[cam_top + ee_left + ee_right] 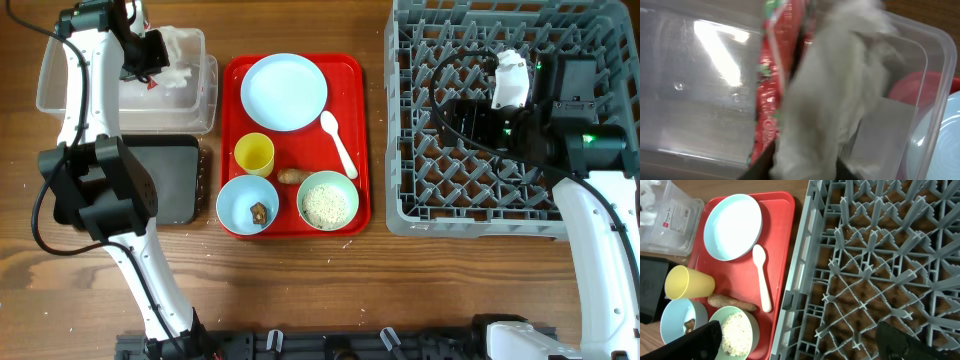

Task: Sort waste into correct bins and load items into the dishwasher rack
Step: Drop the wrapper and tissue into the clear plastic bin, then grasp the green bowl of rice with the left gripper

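My left gripper (150, 50) hangs over the clear plastic tub (70, 95). In the left wrist view its fingers (800, 170) are opening to let go of the crumpled white tissue (830, 90), with the red-and-white wrapper (772, 85) hanging beside it inside the tub (700, 100). My right gripper (455, 112) is open and empty over the left part of the grey dishwasher rack (450, 200); its fingers (802, 342) are wide apart. On the red tray (232, 150) are the blue plate (284, 91), white spoon (338, 140), yellow cup (254, 153), carrot-like stick (291, 177), a bowl of rice (327, 200), and a bowl (240, 195) with a brown lump (259, 212).
The shallow black tray (175, 180) lies in front of the clear tub, left of the red tray, partly under the left arm. The rack (880, 255) holds no dishes. Bare wooden table lies in front of the trays.
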Controlling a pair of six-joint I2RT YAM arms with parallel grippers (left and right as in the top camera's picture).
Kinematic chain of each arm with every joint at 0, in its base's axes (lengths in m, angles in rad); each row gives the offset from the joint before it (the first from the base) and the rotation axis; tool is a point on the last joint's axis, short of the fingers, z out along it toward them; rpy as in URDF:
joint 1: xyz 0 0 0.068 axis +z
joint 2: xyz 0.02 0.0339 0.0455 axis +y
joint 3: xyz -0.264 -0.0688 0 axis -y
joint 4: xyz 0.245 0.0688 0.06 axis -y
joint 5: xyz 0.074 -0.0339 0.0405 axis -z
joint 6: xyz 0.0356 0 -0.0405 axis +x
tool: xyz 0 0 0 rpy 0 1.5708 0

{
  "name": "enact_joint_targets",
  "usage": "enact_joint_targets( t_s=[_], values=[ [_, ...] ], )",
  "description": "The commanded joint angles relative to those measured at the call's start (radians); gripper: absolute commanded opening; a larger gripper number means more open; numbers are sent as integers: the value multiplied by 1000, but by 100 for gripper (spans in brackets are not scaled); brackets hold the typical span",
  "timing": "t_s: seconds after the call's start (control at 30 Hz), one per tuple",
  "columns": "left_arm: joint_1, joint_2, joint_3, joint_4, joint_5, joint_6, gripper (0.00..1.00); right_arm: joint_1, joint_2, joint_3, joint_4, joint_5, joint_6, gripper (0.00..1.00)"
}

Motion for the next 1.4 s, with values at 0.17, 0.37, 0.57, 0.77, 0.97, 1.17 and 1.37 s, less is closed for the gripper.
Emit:
enact_joint_targets(
  t_s=[0.17, 0.37, 0.57, 0.77, 0.97, 1.17, 1.37],
  values=[
    [-12, -114, -3, -17, 72, -5, 100, 0, 11, 20, -10, -24, 30, 100],
    [-66, -229, -3, -201, 391, -5, 100, 0, 11, 20, 1, -24, 27, 100],
    [-254, -216, -16, -387, 169, -5, 94, 0, 11, 20, 27, -23, 27, 100],
    [-422, -216, -38, -405, 89, -5, 95, 0, 11, 20, 29, -24, 28, 100],
    [-533, -216, -162, -396, 94, -9, 93, 0, 11, 20, 29, -24, 29, 100],
    [-645, -216, -215, -383, 105, -37, 92, 0, 11, 20, 29, -24, 31, 100],
    [-810, -216, -264, -272, 109, -244, 88, 0, 11, 20, 29, -18, 30, 100]
  ],
)
